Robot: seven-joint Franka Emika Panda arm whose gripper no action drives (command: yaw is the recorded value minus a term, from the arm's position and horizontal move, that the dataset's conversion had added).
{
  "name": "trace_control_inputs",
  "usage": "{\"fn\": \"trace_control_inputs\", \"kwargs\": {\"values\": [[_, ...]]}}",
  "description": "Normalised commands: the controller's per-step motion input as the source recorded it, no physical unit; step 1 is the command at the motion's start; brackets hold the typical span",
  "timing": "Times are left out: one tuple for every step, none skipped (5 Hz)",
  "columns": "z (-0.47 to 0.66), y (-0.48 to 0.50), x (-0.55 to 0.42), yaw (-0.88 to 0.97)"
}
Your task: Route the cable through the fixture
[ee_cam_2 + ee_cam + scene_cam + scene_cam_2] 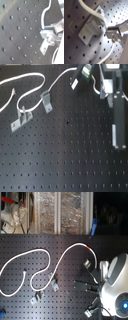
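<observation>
Pincer [75,83] is sitting at the far edge of the black perforated counter [70,159] in the first exterior view, and its metal fingers [47,33] are clenching on the white cable [60,80] near the cable's end; in the second wrist view the cord is entering straight between the closed tips. In the second exterior view the cable [45,254] is lying in loose S-curves across the counter, with its red tape band [88,244] sitting just beside the pincer [88,265], and the free end is trailing off toward the second exterior view's left. A bent, slanted grey clip [46,100] is standing near the middle of the cable run, and in the first wrist view the cable [94,12] is passing over the top of this clip [90,27], touching it. A long flat-based grey bracket [21,118] is resting further toward the first exterior view's left, with a cable loop curving just beside its prongs. A narrow upright fixture with a forked top cannot be made out with certainty in these views. The robot's white body [117,282] is filling the second exterior view's lower right.
</observation>
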Motion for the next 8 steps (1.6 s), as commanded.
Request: {"fn": "trace_control_inputs", "kwargs": {"values": [[-0.02, -0.059, 0.001, 0.00], [0.00, -0.014, 0.001, 0.00], [-0.29, -0.188, 0.004, -0.07], [-0.07, -0.158, -0.053, 0.00], [-0.03, -0.033, -0.005, 0.00], [-0.43, -0.200, 0.007, -0.11], [0.00, -0.017, 0.001, 0.00], [-0.06, -0.240, 0.096, 0.00]]}}
